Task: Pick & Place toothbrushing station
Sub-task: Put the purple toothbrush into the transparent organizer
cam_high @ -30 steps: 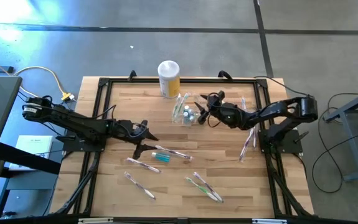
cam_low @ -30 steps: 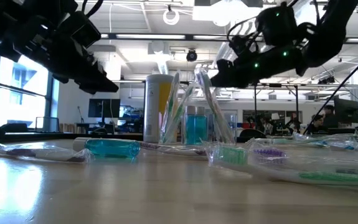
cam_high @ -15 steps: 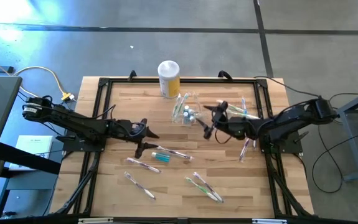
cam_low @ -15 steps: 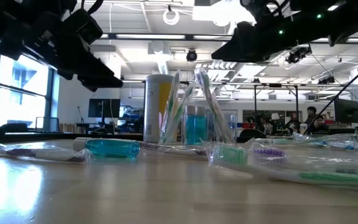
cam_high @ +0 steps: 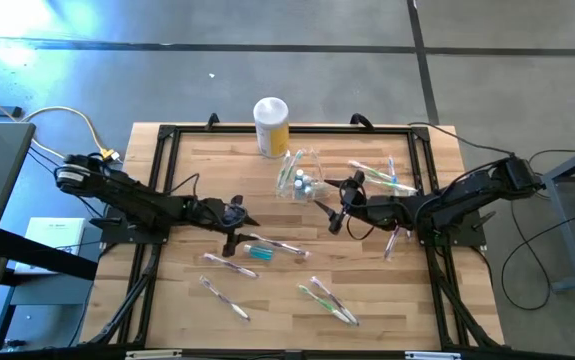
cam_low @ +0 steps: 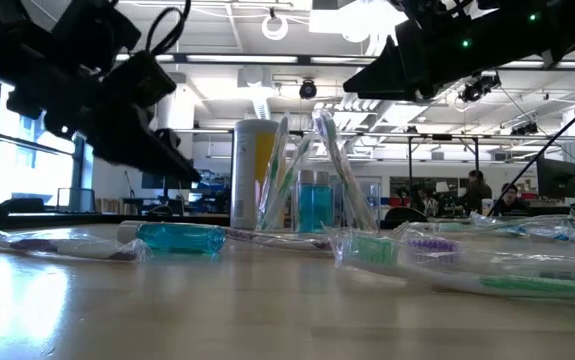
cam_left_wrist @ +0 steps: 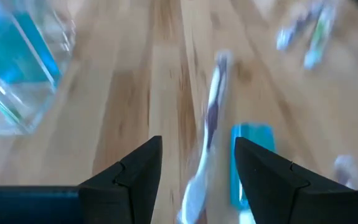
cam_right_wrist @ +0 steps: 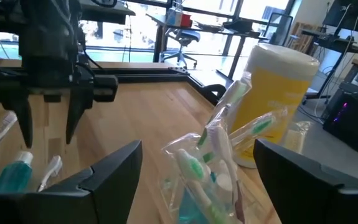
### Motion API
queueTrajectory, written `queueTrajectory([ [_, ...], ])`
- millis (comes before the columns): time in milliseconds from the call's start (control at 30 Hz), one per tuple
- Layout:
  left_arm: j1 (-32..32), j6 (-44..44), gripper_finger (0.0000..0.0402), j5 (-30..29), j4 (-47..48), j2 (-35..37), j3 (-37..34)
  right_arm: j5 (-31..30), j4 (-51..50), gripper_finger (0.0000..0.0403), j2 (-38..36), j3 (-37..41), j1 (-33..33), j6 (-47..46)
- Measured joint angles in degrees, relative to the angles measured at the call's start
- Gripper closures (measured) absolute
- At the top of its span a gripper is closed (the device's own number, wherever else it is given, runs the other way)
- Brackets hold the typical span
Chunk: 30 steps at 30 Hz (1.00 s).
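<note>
The toothbrushing station (cam_high: 300,178), a clear plastic holder with wrapped toothbrushes leaning in it, stands on its base at the table's far middle; it also shows as the holder (cam_low: 312,205) in the low view and the holder (cam_right_wrist: 207,171) in the right wrist view. My right gripper (cam_high: 330,212) hangs open just right of it and nearer, above the table, touching nothing. My left gripper (cam_high: 231,222) is open, low over the left end of a wrapped toothbrush (cam_left_wrist: 211,112) that lies beside a teal tube (cam_left_wrist: 251,155); its fingers touch neither.
A yellow canister with a white lid (cam_high: 271,125) stands behind the holder. Wrapped toothbrushes lie scattered: toothbrush (cam_high: 229,264), toothbrush (cam_high: 225,298), toothbrush (cam_high: 329,301), toothbrush (cam_high: 372,176), toothbrush (cam_high: 397,236). A black frame (cam_high: 162,180) borders the wooden table.
My right gripper has drawn back from the holder toward the table's near edge and risen. My left gripper has sunk toward the table over the wrapped toothbrush and teal tube. The holder and the toothbrushes have kept still.
</note>
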<state>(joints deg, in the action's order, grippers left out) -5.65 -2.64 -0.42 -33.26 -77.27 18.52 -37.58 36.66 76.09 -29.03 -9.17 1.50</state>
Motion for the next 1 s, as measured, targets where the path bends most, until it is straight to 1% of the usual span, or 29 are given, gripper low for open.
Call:
queueTrajectory([
  [200,0.00,3.01,0.0206,0.15,-1.20,-5.92,0.00,0.06,-0.12,0.0104,0.00,0.01,0.00,-0.43],
  [433,0.02,4.18,0.0206,-0.82,-1.34,-7.77,0.00,0.35,-0.52,0.0104,0.00,-0.01,0.00,-1.73],
  [567,0.02,5.39,0.0206,-1.22,-1.28,-10.57,-0.02,0.33,-0.58,0.0104,0.00,-0.01,0.00,-1.75],
  [800,-0.04,5.25,0.0207,-3.42,-7.10,-15.55,0.07,0.25,-2.11,0.0104,0.00,0.01,0.05,-1.81],
  [900,-0.04,5.27,0.0217,-3.59,-7.79,-15.83,0.07,-0.02,-2.51,0.0104,0.02,0.01,0.07,-1.81],
  [1000,-0.07,5.27,0.0247,-3.45,-7.69,-15.85,0.07,0.00,-3.05,0.0104,0.02,-0.01,0.07,-2.79],
])
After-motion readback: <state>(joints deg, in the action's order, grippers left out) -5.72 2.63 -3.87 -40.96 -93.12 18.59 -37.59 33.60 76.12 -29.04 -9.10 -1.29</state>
